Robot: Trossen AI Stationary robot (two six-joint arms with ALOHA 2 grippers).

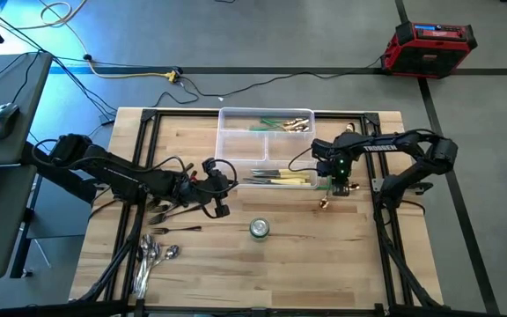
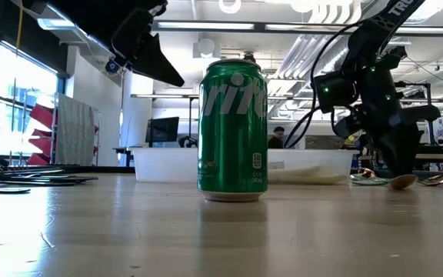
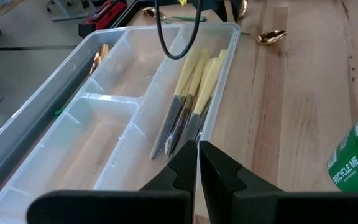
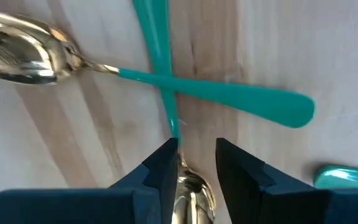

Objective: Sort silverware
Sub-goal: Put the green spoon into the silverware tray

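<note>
Right gripper [image 4: 191,163] over green-handled spoon [image 4: 160,56] near its bowl — handle pointing away, crossing another.

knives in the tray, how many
3 cream-handled knives, side by side in the tray compartment nearest the can, blades toward the left claw. More could be hidden beneath.

Right gripper [image 4: 191,163] sits low over two crossed green-handled spoons [image 4: 216,93], one gold bowl lying below its fingers, so no clear way forward. The tray's [image 1: 233,145] wall stands close beside it. Bare table [image 1: 359,255] opens behind it.
</note>
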